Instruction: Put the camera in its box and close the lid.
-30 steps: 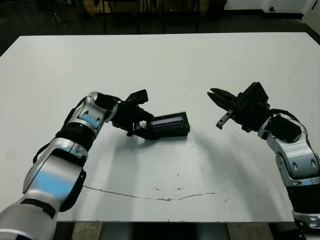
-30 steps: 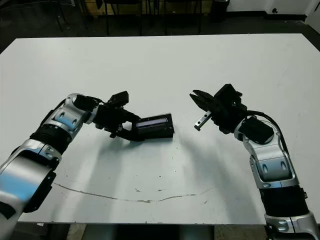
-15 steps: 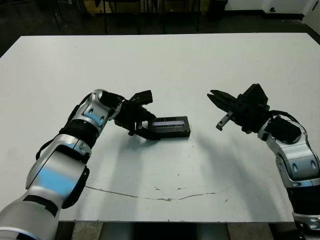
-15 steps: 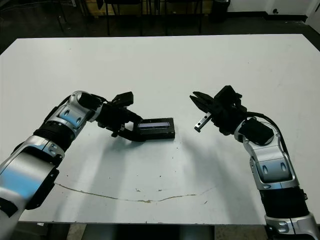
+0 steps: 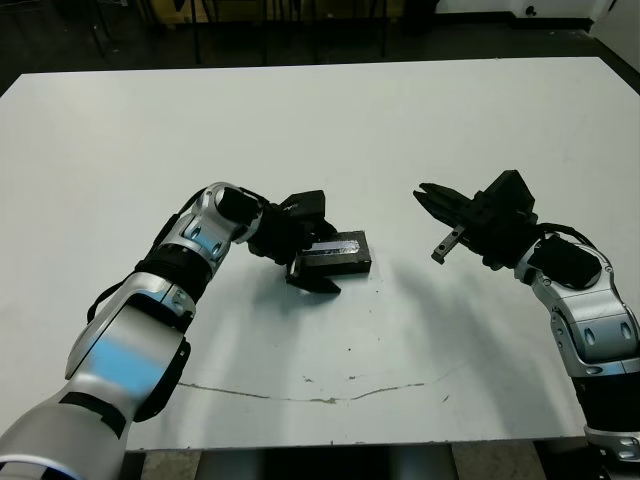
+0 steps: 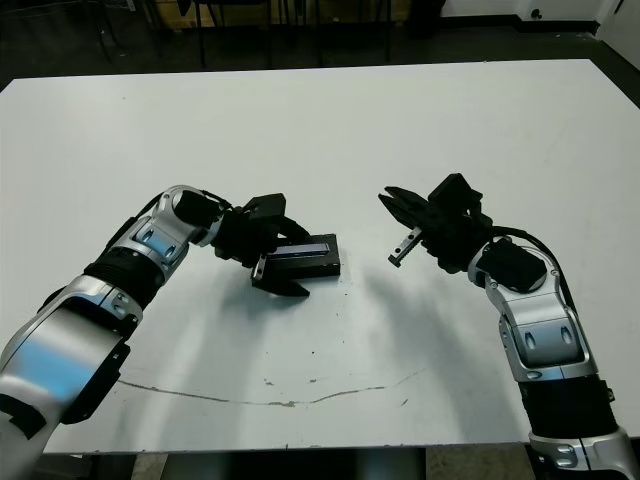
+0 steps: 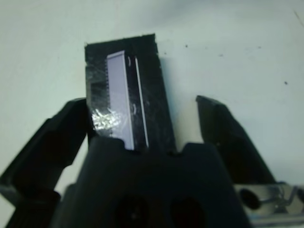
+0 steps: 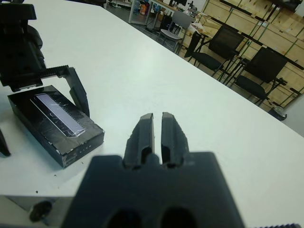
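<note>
The lid (image 8: 54, 114), black with a long light-grey stripe along its top, is seen lying flat on a closed black box (image 5: 333, 257) near the middle of the white bench (image 5: 330, 130), slightly toward 9 o'clock of centre. The camera is not visible in any view; it is judged to be inside, though this cannot be confirmed. The box is straddled by the left gripper (image 5: 312, 258), whose fingers are spread wide: in the left wrist view one finger (image 7: 66, 126) lies against one long side of the box and the other stands clear of the opposite side, so nothing is clamped. The right gripper (image 5: 432, 218) hovers above the bench toward 3 o'clock, well apart from the box, its fingers (image 8: 147, 135) brought almost together with only a thin gap and nothing between them. The task is judged to be at or near its end: the lid appears seated square on the box, and what remains seems only a release and withdrawal, or a final press. A thin, irregular dark crack or scratch (image 5: 320, 396) runs across the bench surface toward 6 o'clock. Beyond the bench, black chairs (image 8: 223, 45) and wooden shelving (image 8: 266, 28) are seen in the right wrist view.
</note>
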You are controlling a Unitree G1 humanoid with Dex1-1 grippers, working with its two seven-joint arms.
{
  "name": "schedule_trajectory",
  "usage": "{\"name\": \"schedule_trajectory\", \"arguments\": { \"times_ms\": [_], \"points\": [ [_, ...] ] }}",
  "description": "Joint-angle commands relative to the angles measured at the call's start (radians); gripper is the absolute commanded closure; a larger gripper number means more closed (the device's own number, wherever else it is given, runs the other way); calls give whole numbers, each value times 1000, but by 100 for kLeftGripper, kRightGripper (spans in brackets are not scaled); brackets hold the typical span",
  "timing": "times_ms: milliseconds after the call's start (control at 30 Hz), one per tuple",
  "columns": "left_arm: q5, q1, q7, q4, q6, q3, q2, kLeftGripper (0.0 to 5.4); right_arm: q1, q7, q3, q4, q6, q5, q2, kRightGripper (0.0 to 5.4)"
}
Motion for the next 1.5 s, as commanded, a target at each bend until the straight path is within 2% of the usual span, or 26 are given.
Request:
{"name": "schedule_trajectory", "arguments": {
  "times_ms": [33,233,633,767,900,1000,1133,1200,1367,1500],
  "points": [
    [47,78,-26,35,18,-30,55,0,10,7,5,7,2,-1,-4,540],
    [39,138,-6,10,-35,-31,117,0,12,6,11,8,-16,-8,-4,540],
    [-23,267,38,-117,-94,47,295,0,11,11,9,8,-10,1,-6,540],
    [-45,288,87,-217,-2,85,348,0,10,3,15,0,-6,-15,-9,540],
    [-109,325,201,-418,168,181,350,0,7,-4,19,-7,4,-21,-7,540],
    [-113,403,444,-653,285,273,281,9,6,-9,21,-13,20,-23,-8,540],
    [-163,486,757,-840,327,349,67,64,7,-7,17,-2,6,-19,-4,540],
    [-163,503,835,-886,318,338,0,103,9,-10,15,-6,16,-17,-3,540],
    [-163,531,958,-973,395,277,-135,197,14,-7,10,-13,20,-15,-9,540],
    [-92,524,1001,-932,433,175,-168,278,15,-9,9,-4,4,-20,-8,540]
  ]
}}
